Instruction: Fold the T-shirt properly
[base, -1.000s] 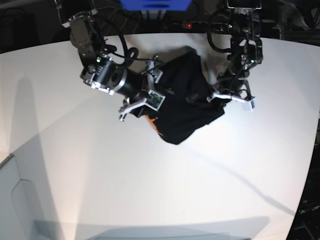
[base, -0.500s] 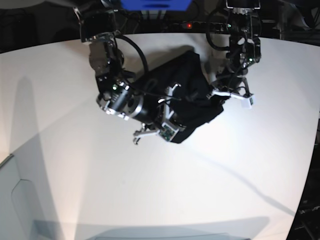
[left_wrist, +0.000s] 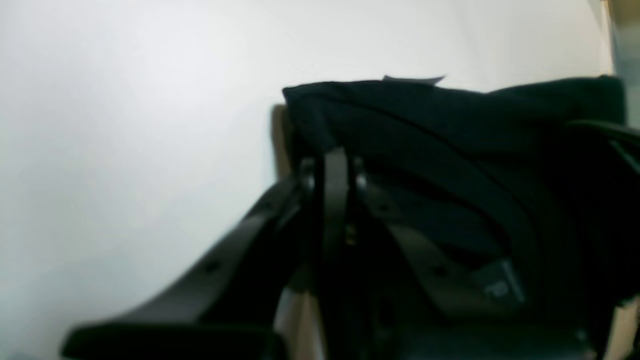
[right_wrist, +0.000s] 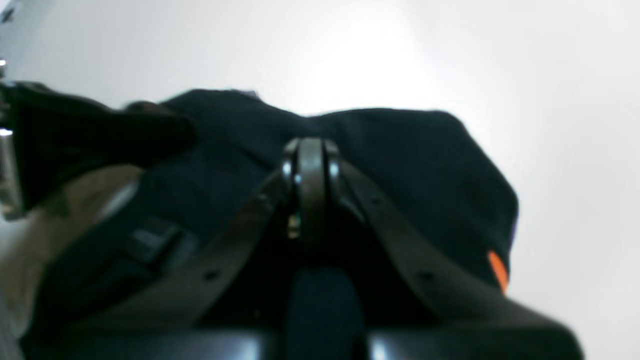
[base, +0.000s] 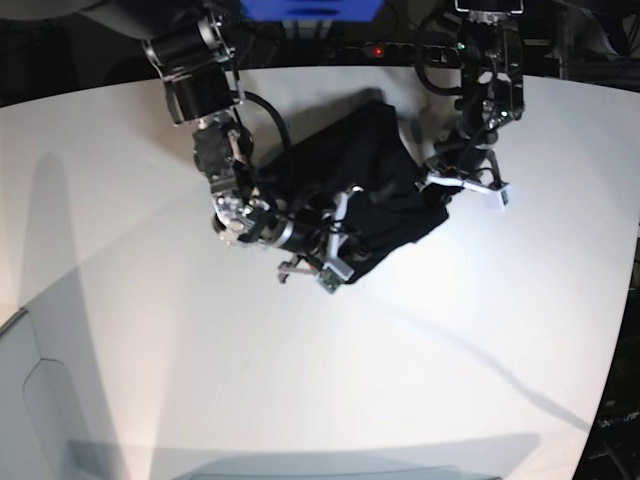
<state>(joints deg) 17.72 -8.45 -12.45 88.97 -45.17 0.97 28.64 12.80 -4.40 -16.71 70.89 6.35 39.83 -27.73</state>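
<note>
The black T-shirt (base: 385, 165) lies bunched in a heap at the back middle of the white table (base: 300, 380). My right gripper (base: 350, 235) is at the heap's front edge, shut on a fold of the cloth; in the right wrist view (right_wrist: 310, 150) its fingers are pressed together on the black cloth (right_wrist: 400, 150), and the orange label (right_wrist: 497, 270) shows at the lower right. My left gripper (base: 445, 195) is at the heap's right edge. In the left wrist view (left_wrist: 332, 167) it is shut on the cloth (left_wrist: 450, 130).
Cables and a blue box (base: 310, 8) sit past the table's back edge. A pale grey panel (base: 30, 400) shows at the front left corner. The table's right edge (base: 625, 330) curves away into dark surroundings.
My right gripper has swept from the heap's left side to its front edge, and shut on the cloth. The orange label no longer shows in the base view. The left arm has barely moved.
</note>
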